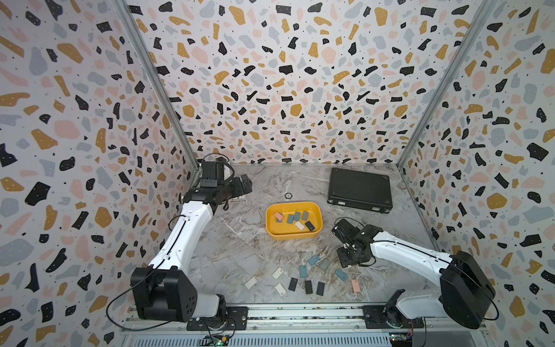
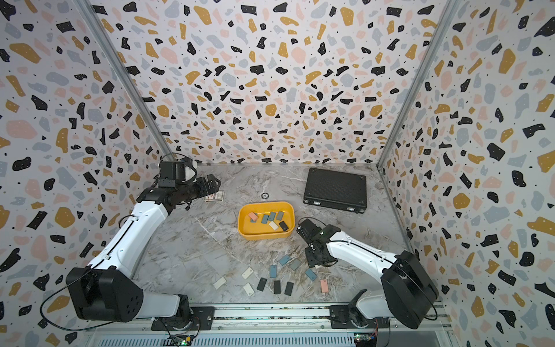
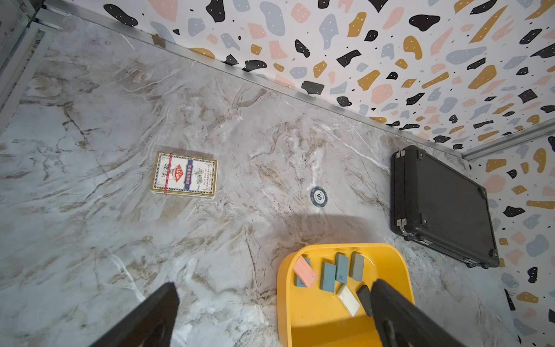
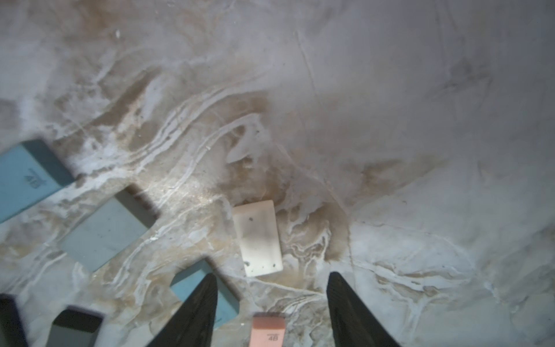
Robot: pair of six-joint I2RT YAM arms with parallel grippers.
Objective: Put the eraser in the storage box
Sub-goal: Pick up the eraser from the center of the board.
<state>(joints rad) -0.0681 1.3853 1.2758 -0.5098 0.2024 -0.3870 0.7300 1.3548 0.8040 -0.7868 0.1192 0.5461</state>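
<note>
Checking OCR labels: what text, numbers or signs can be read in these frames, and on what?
"50": poker chip.
"4B": blue eraser, right wrist view.
"4B": pink eraser, right wrist view.
"HIGH QUALITY": card pack; its other print is too blurred.
Mark on the teal eraser in the yellow box: too small to read.

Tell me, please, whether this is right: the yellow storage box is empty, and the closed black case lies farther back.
Not empty: the storage box holds several erasers, as the left wrist view shows. The closed black case does lie farther back.
</note>
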